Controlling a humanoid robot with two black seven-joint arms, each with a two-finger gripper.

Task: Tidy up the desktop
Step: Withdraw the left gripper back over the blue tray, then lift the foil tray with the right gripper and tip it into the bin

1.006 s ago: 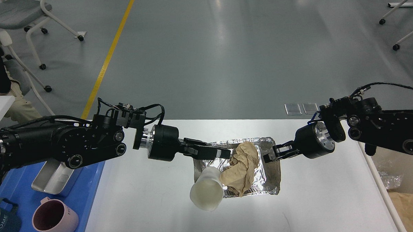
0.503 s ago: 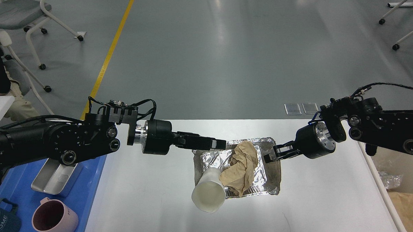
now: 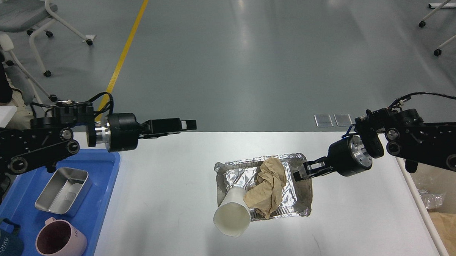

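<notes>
Both of my grippers hang above the desktop (image 3: 170, 205), the wide white surface that fills the lower middle of the head view; my left gripper (image 3: 188, 124) reaches out level over its far left edge, holding nothing, and from this angle I cannot tell whether its fingers are apart or together; my right gripper (image 3: 298, 174) sits at the right rim of the foil tray (image 3: 233, 177), its dark fingers closed on that rim as far as I can make out; the foil tray is held up above the middle of the desktop, and a crumpled brown paper (image 3: 267, 187) rests inside it; a white paper cup (image 3: 232, 215) lies tipped on its side, its base on the tray's near left corner and its open mouth out over the desktop; a blue tray (image 3: 102, 208) sits at the desktop's left side; within it lie a metal box (image 3: 62, 191), a pink mug (image 3: 60, 240) and a teal mug (image 3: 3, 244).
</notes>
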